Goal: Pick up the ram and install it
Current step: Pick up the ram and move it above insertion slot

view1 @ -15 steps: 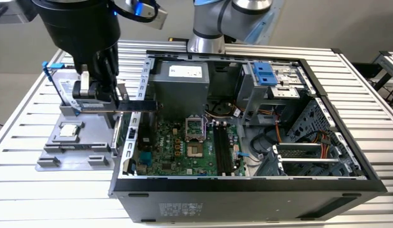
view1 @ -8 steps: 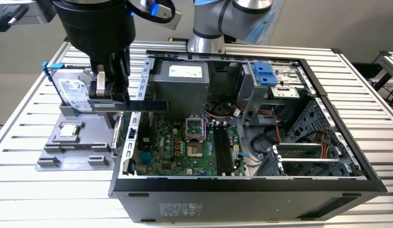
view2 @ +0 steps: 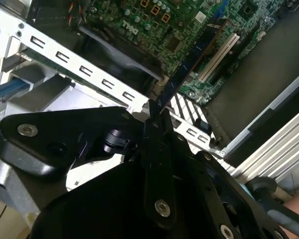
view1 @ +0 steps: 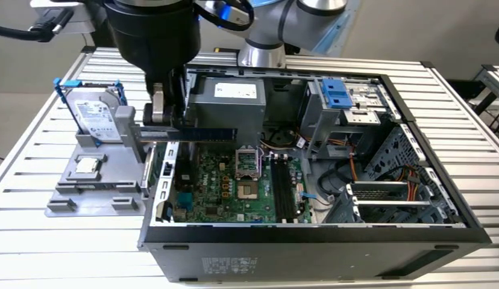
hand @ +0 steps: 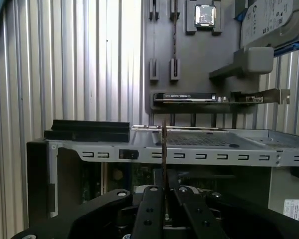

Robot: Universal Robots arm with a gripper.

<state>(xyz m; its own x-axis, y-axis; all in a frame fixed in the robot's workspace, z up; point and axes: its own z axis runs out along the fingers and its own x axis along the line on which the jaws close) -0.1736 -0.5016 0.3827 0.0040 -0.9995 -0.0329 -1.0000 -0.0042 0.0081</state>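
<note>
Pincer [view1: 166, 120] clamped on the ram [view1: 209, 133], holding it above the open computer case [view1: 314, 244], apparently not yet aligned with the motherboard slots [view1: 283, 189].

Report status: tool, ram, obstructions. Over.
Status: tool shut on ram. Ram held level over motherboard of open case, not seated. Nothing seen blocking it.

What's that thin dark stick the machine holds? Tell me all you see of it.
The ram is a thin, flat, narrow dark blue circuit-board stick, held lengthwise level over the open black computer case, not in any slot. The black gripper clamps it partway along; both ends jut free, touching nothing else.
</note>
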